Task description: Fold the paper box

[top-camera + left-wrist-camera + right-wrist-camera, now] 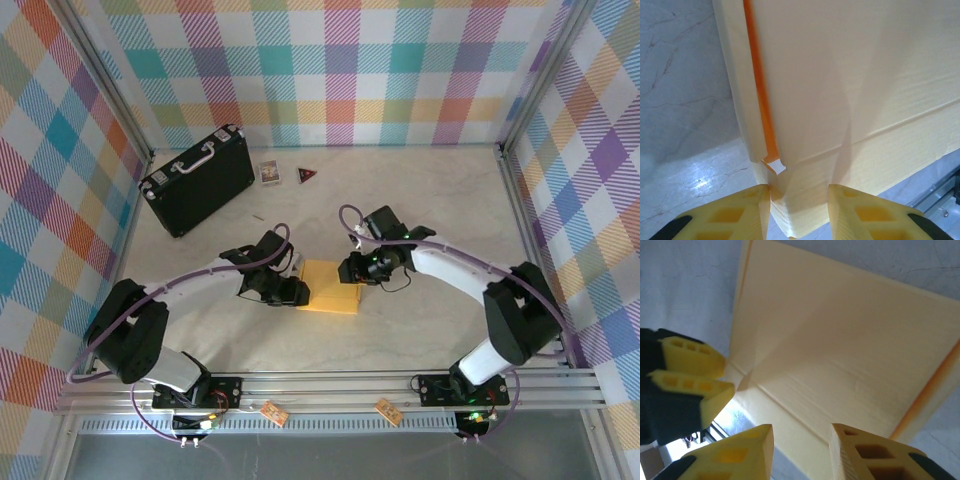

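Observation:
The paper box (335, 290) is mustard-yellow cardboard lying on the table between the two arms. My left gripper (298, 292) is at its left end. In the left wrist view a folded corner of the box (840, 75) fills the space between the yellow fingers (755, 200), and the left gripper (799, 192) is partly open. My right gripper (350, 270) is at the box's far right edge. In the right wrist view its fingers stand apart over the edge of a cardboard panel (840, 340), and the right gripper (801, 432) is partly closed. The left gripper's fingers (690, 365) appear at the panel's far corner.
A black hard case (197, 178) with a pale handle lies at the back left. A small card (268, 172) and a dark triangular piece (307, 175) lie near the back wall. An aluminium rail (330, 385) runs along the near edge. Checked walls enclose the table.

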`<action>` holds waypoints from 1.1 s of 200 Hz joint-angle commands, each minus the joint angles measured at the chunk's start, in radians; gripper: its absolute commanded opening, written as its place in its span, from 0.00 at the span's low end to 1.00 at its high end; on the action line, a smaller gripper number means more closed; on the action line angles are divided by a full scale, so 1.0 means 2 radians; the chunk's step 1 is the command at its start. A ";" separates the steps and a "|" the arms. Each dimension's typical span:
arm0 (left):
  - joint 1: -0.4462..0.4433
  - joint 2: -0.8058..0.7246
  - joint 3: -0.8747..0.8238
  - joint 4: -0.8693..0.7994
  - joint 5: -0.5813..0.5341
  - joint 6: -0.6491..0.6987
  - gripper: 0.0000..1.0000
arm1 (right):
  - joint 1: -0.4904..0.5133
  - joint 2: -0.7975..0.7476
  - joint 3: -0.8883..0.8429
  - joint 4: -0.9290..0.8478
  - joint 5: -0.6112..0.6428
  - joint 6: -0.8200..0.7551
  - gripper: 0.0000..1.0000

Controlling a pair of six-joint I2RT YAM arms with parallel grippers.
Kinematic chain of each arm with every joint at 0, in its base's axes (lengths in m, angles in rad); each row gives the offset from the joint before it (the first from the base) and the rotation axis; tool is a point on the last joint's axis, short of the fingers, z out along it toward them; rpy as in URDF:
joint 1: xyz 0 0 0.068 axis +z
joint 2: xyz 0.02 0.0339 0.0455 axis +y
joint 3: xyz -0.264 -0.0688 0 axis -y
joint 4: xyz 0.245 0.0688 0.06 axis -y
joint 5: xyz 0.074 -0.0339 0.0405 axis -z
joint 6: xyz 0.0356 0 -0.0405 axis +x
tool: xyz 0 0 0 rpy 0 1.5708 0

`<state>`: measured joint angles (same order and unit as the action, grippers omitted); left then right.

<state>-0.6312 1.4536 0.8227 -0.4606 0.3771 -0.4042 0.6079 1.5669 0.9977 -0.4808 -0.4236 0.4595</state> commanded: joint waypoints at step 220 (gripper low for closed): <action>0.007 0.022 -0.032 0.057 0.049 -0.025 0.34 | 0.000 0.059 -0.002 0.041 -0.020 0.013 0.34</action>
<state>-0.6247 1.5024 0.7784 -0.3771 0.4381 -0.4419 0.6079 1.6638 1.0004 -0.4072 -0.4389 0.4824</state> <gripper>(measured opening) 0.351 0.335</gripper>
